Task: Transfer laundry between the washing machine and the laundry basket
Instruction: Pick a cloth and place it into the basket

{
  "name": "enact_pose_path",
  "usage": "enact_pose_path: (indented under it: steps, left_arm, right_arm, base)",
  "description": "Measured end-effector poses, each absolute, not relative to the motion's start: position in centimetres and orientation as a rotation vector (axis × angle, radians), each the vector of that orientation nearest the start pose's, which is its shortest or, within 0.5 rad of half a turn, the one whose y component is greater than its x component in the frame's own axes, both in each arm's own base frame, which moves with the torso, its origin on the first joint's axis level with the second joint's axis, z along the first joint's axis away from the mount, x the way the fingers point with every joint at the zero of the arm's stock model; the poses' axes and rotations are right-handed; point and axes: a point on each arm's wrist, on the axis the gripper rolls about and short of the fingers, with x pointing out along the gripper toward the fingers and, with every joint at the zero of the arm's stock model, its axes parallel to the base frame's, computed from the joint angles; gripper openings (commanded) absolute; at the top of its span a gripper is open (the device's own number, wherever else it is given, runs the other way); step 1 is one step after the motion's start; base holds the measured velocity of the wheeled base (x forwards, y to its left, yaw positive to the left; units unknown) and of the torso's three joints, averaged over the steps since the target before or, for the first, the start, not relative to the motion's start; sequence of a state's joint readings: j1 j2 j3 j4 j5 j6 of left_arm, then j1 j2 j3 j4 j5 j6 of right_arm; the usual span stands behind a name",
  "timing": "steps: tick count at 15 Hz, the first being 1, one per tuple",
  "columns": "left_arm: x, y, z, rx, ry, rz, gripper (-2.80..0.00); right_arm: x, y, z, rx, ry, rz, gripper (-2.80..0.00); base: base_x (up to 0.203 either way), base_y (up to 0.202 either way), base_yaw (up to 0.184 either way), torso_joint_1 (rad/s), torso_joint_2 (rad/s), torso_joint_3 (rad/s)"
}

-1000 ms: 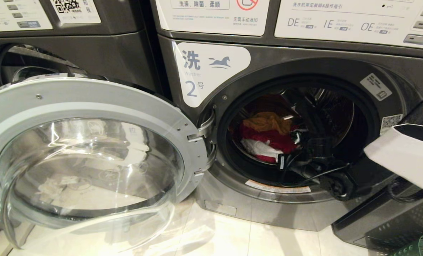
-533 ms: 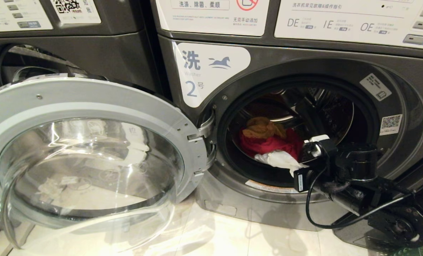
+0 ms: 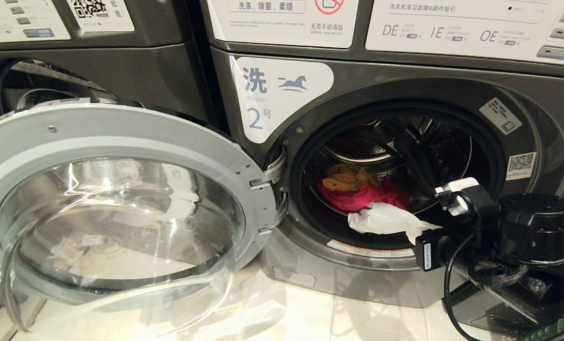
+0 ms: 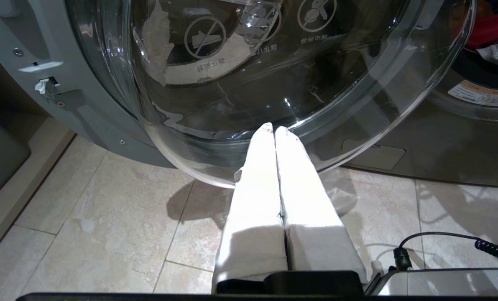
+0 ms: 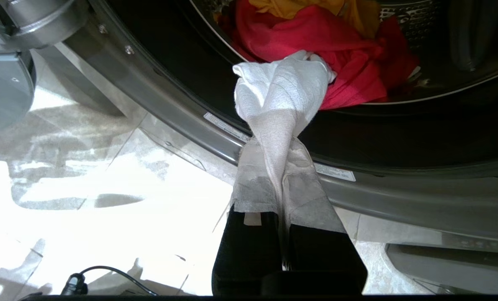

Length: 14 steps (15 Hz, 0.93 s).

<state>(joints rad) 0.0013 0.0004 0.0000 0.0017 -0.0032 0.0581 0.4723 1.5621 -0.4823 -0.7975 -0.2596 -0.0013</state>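
Fingers of the right gripper pinch the white garment, which trails into the washing machine drum.

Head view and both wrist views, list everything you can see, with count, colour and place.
washing machine: one, dark grey, labelled 2, open
door: one, silver rim, clear glass, swung left
second machine: one, dark grey, behind the door
white garment: one, draped over the drum lip
red garment: one, in the drum
mustard garment: one, on the red one
floor: pale tiles
right claw: shut on the white garment
left claw: shut, empty, by the door glass
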Motion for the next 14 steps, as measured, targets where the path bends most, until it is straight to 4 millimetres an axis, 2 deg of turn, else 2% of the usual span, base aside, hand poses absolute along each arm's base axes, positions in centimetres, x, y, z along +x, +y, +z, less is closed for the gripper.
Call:
enact_pose_path:
  steps: [7, 14]
  left_arm:
    - [-2.3, 0.0, 7.5, 0.058, 0.002, -0.002, -2.8]
    - [-2.3, 0.0, 7.5, 0.058, 0.002, -0.002, -2.8]
  right_arm:
    - [19.8, 9.7, 17.2, -0.074, 0.191, 0.232, -2.8]
    - [17.4, 8.4, 18.2, -0.072, 0.182, 0.222, -2.8]
  base:
    - [0.0, 0.0, 0.0, 0.0, 0.0, 0.0]
    - [0.0, 0.0, 0.0, 0.0, 0.0, 0.0]
